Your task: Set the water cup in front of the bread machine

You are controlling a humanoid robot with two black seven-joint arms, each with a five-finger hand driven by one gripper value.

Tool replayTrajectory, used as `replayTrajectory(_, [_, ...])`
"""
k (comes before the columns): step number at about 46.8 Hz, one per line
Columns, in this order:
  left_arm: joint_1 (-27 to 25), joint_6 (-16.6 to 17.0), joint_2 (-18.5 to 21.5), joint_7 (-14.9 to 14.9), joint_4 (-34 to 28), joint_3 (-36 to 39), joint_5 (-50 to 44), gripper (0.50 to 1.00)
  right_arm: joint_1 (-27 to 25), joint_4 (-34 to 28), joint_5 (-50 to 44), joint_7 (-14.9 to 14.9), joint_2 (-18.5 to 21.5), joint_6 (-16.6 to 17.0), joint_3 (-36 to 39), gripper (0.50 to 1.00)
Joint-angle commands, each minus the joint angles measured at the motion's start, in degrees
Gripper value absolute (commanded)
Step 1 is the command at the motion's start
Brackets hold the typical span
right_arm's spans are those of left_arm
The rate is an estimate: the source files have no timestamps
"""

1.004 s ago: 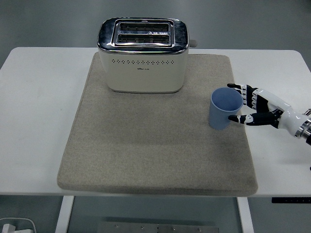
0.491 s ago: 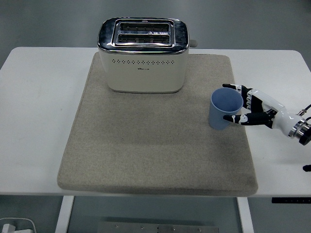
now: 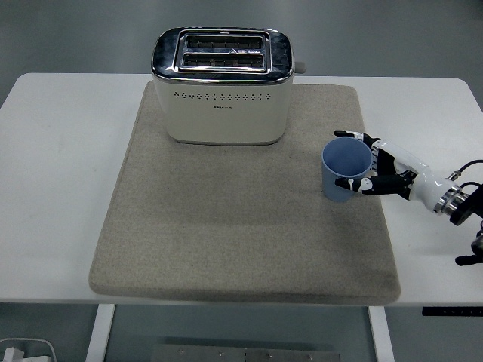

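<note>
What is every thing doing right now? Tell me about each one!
blue cup: upright, empty as far as can be seen, on the mat's right side, not yet held.
right hand: fingers open around the cup from the right.
toaster: upright at the mat's back, both slots empty.
grey mat: lying flat on the table.
white table: bare on its left side.

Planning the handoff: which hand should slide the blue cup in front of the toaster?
Right. The right hand is open around the blue cup on the mat's right side; no left arm shows.
</note>
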Motion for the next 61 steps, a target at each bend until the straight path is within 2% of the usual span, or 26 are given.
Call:
replayTrajectory(1, [0.00,0.00,0.00,0.00,0.00,-0.01,0.02,1.000,-0.01,-0.12,0.16,0.14,0.43,0.01,0.00,0.928])
replayTrajectory(11, [0.00,0.00,0.00,0.00,0.00,0.07,0.02,1.000,-0.01,-0.21,0.42,0.85,0.87,-0.08,0.00,0.924])
replayTrajectory(18, [0.00,0.00,0.00,0.00,0.00,-0.01,0.02,1.000,-0.10,-0.21,0.77,0.93,0.87,-1.13,0.00,0.895])
replayTrajectory(27, [0.00,0.00,0.00,0.00,0.00,-0.01,0.02,1.000,-0.18,-0.21,0.77,1.90,1.22,-1.05,-0.18,0.727])
replayTrajectory(30, [0.00,0.00,0.00,0.00,0.00,0.08,-0.07,1.000,-0.18,-0.29,0.77,1.90,1.48,-1.05,-0.18,0.691])
replayTrajectory(34, [0.00,0.00,0.00,0.00,0.00,-0.01,-0.07,1.000,-0.18,-0.29,0.86,1.90,1.57,-1.05,-0.18,0.584])
replayTrajectory(36, [0.00,0.00,0.00,0.00,0.00,-0.01,0.02,1.000,-0.18,-0.29,0.95,1.90,1.66,-1.05,-0.09,0.552])
replayTrajectory(61, [0.09,0.00,0.00,0.00,0.00,-0.01,-0.07,1.000,0.34,1.90,1.13,3.04,2.10,-1.14,1.32,0.570])
